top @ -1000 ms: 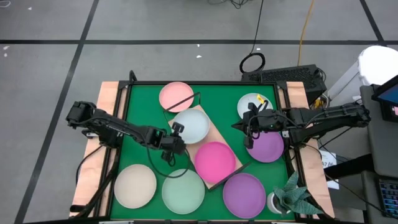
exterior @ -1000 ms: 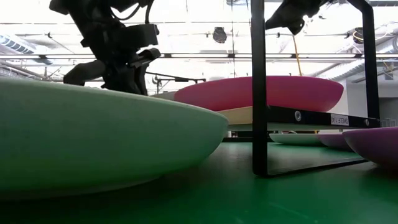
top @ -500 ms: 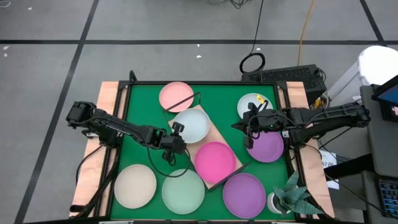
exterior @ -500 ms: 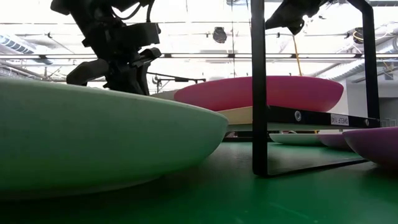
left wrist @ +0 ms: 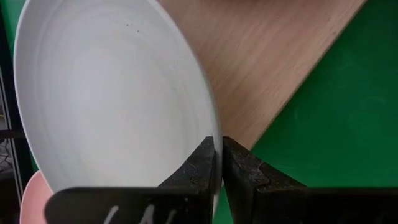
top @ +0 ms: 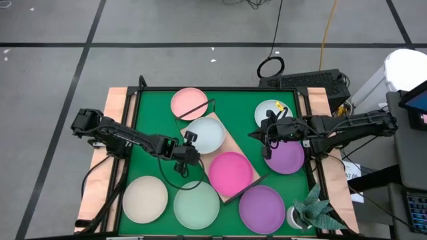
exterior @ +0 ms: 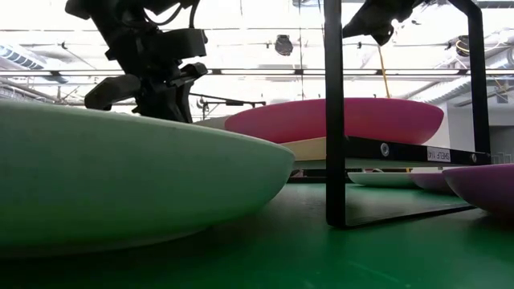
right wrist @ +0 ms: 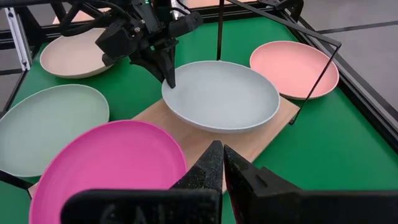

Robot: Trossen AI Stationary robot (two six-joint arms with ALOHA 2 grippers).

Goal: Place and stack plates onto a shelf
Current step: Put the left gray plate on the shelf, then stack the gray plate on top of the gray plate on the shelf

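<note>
Pinching the near rim of the pale blue plate (top: 204,134) with the left gripper (right wrist: 169,79), jaws clamped thin on its edge atop the shelf (top: 235,151) beside the magenta plate (top: 231,173), and risking tipping or dragging it off if releasing unevenly.

potted plant (top: 313,212) front-right corner | cable coil (top: 271,67) on floor | green mat (top: 237,110)

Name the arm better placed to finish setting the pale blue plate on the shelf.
Left. The left gripper is shut on the pale blue plate's rim over the shelf; the right gripper hangs shut, apart.
</note>
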